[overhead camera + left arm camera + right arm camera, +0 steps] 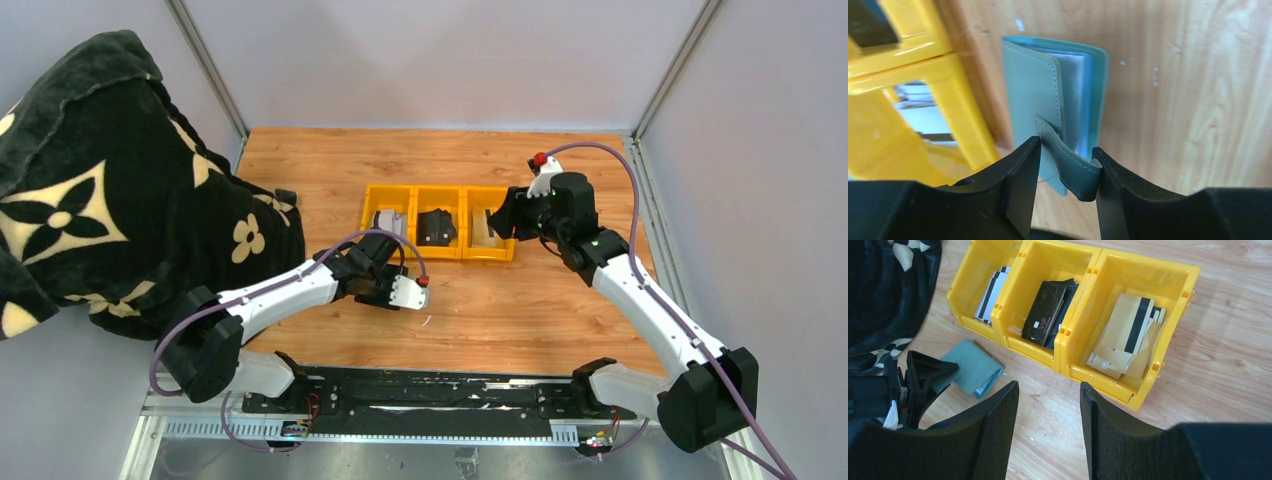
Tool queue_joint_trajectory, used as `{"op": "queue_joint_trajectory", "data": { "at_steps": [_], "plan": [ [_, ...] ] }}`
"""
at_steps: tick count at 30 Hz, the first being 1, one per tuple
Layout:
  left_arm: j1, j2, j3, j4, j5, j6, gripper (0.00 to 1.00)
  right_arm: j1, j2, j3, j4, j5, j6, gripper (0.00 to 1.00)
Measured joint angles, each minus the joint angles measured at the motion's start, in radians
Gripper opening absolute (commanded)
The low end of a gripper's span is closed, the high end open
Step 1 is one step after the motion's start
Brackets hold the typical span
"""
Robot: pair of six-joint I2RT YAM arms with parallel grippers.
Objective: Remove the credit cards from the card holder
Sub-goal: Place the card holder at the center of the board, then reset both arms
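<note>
The sage green card holder (1033, 85) lies on the wood just in front of the yellow tray (963, 100), and it also shows in the right wrist view (970, 367). My left gripper (1066, 150) is open, with the holder's closing tab curled between its jaws and touching the right finger. Clear sleeves show at the holder's edge; I cannot tell whether cards are in them. Pale silver cards (993, 290) lie in the tray's left compartment and tan-gold cards (1128, 330) in the right one. My right gripper (1049, 387) is open and empty, hovering near the tray's right compartment (484, 228).
The tray (415, 188) has three compartments; black cards (1045, 310) fill the middle one. A black blanket with cream flowers (90, 200) is heaped at the left, close to the left arm. Grey walls with metal posts surround the table.
</note>
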Motion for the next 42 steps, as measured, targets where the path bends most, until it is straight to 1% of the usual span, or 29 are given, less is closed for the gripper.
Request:
{"op": "queue_joint_trajectory", "data": {
  "at_steps": [2,4,5,6,7,8,9,12,14,19,21,23,25,27,28,30,33,34,35,36,42],
  "plan": [
    [0.000,-0.001,-0.015,-0.020,0.018,-0.004,0.49,0.000,0.000,-0.003,0.000,0.000,0.005,0.52],
    [-0.001,0.000,-0.023,-0.045,0.033,-0.009,0.50,0.000,0.000,-0.008,0.001,0.000,0.011,0.52],
    [-0.001,0.000,-0.023,-0.053,0.040,-0.012,0.55,0.000,-0.001,-0.011,0.000,0.002,0.012,0.52],
    [-0.001,0.000,-0.023,-0.060,0.048,-0.018,0.67,0.000,-0.002,-0.016,0.000,0.006,0.014,0.53],
    [-0.001,0.000,-0.021,-0.068,0.058,-0.028,0.91,0.000,-0.005,-0.021,0.000,0.010,0.015,0.55],
    [-0.002,0.001,-0.018,-0.082,0.068,-0.039,0.98,0.000,-0.011,-0.028,0.000,0.019,0.015,0.56],
    [-0.002,0.002,-0.007,-0.105,0.079,-0.054,1.00,0.000,-0.020,-0.037,-0.002,0.028,0.015,0.58],
    [0.019,0.002,0.039,-0.164,0.135,-0.088,1.00,-0.001,-0.056,-0.063,-0.007,0.070,0.013,0.69],
    [0.067,-0.005,0.087,-0.201,0.190,-0.125,1.00,-0.002,-0.085,-0.085,-0.006,0.105,0.010,0.74],
    [0.270,-0.089,0.239,-0.258,0.326,-0.234,1.00,-0.009,-0.156,-0.160,-0.003,0.256,-0.003,0.77],
    [0.383,-0.137,0.297,-0.261,0.396,-0.280,1.00,-0.020,-0.188,-0.204,0.004,0.340,-0.002,0.78],
    [0.472,-0.171,0.319,-0.252,0.433,-0.319,1.00,-0.031,-0.216,-0.245,0.013,0.419,-0.001,0.80],
    [0.549,-0.197,0.309,-0.227,0.452,-0.369,1.00,-0.039,-0.254,-0.297,0.023,0.527,0.002,0.81],
    [0.608,-0.217,0.253,-0.153,0.458,-0.424,1.00,-0.043,-0.296,-0.354,0.055,0.629,0.000,0.83],
    [0.634,-0.230,0.205,-0.091,0.455,-0.453,1.00,-0.047,-0.325,-0.391,0.089,0.682,-0.003,0.83],
    [0.679,-0.256,0.062,0.052,0.422,-0.526,1.00,-0.054,-0.384,-0.471,0.163,0.783,-0.013,0.83],
    [0.697,-0.267,-0.121,0.230,0.356,-0.618,1.00,-0.075,-0.428,-0.587,0.306,0.901,-0.034,0.84],
    [0.697,-0.266,-0.190,0.312,0.326,-0.660,1.00,-0.087,-0.426,-0.622,0.356,0.933,-0.045,0.84],
    [0.697,-0.263,-0.223,0.356,0.309,-0.684,1.00,-0.097,-0.415,-0.637,0.380,0.949,-0.051,0.84],
    [0.697,-0.261,-0.269,0.439,0.278,-0.717,1.00,-0.113,-0.389,-0.649,0.415,0.971,-0.060,0.84],
    [0.706,-0.192,-0.398,0.837,0.146,-0.838,1.00,-0.195,-0.226,-0.670,0.576,1.042,-0.072,0.84]
  ]
}}
